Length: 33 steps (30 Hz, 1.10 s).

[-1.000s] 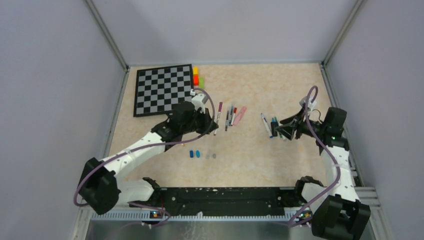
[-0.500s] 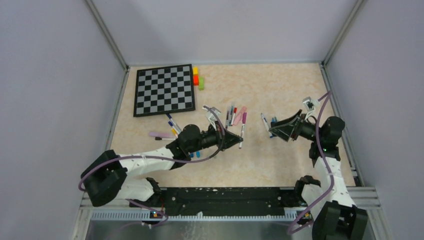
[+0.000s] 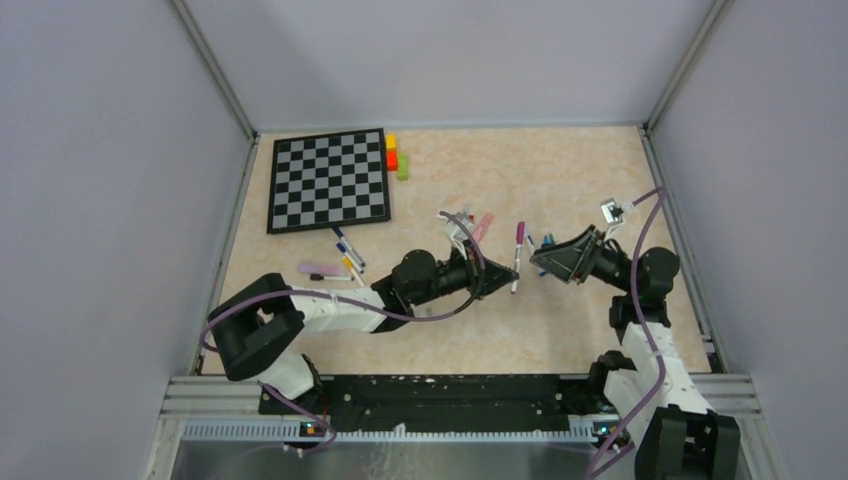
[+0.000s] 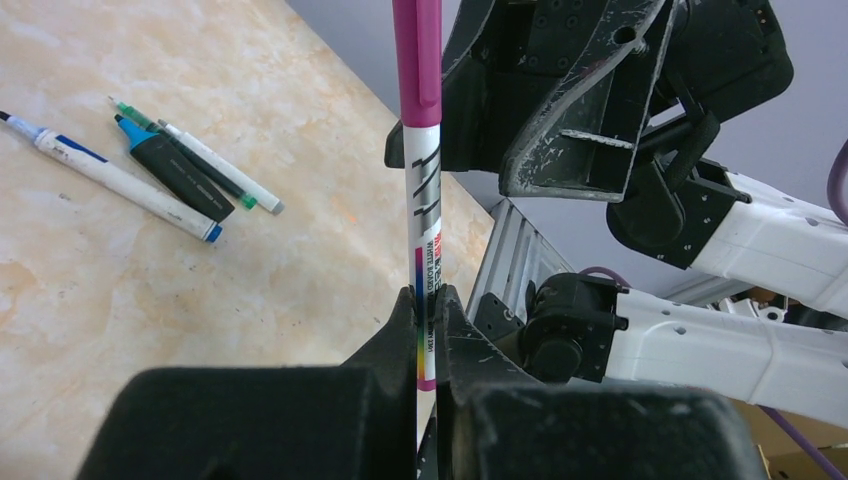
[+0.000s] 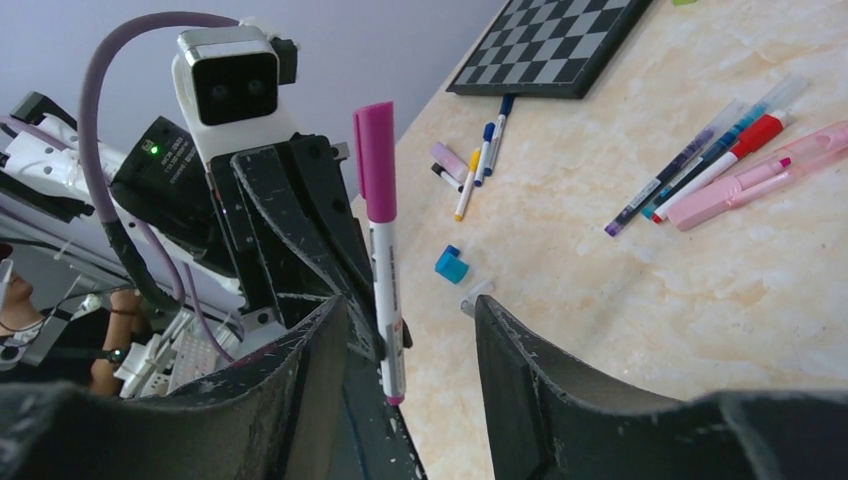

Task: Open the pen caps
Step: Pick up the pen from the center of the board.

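My left gripper (image 3: 505, 282) is shut on the barrel of a white pen (image 3: 516, 262) and holds it about level above the table's middle. Its magenta pen cap (image 3: 519, 233) is on the end toward the back. In the left wrist view the fingers (image 4: 400, 330) pinch the barrel (image 4: 424, 240) below the cap (image 4: 417, 50). My right gripper (image 3: 537, 260) faces this pen from the right, open. In the right wrist view the pen (image 5: 386, 290) is in front of the gap of that gripper (image 5: 410, 305), touching neither finger. A loose blue cap (image 5: 452, 265) and a greyish cap (image 5: 478, 295) lie on the table.
A chessboard (image 3: 328, 180) lies at the back left, with coloured blocks (image 3: 393, 155) beside it. Pens lie in groups: left of centre (image 3: 345, 255), behind the left wrist (image 5: 700, 170) with a pink highlighter (image 5: 750, 180), and under the right gripper (image 4: 170, 175).
My left arm has swung right, carrying the magenta-capped pen from beside the pen group up to the right gripper. The right gripper has shifted slightly left toward it.
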Each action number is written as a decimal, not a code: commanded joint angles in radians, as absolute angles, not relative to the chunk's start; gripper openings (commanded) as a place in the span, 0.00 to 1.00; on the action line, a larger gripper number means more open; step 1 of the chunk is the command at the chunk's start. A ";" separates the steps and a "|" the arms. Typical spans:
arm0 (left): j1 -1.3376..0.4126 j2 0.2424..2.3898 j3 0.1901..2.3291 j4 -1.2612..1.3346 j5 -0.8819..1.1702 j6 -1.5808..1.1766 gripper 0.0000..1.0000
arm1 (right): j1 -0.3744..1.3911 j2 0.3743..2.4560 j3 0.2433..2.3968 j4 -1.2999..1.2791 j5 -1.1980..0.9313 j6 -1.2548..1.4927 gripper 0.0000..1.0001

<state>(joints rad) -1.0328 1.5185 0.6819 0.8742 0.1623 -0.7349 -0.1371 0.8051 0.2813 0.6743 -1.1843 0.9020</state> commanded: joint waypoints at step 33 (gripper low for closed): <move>-1.088 1.329 0.581 0.909 0.041 -0.472 0.97 | -0.060 0.805 0.369 0.460 -1.300 0.449 0.00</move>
<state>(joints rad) -1.0874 1.4658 0.6449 0.8734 0.1059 -0.6197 -0.0681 0.8177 0.2836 0.6121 -1.2201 0.7002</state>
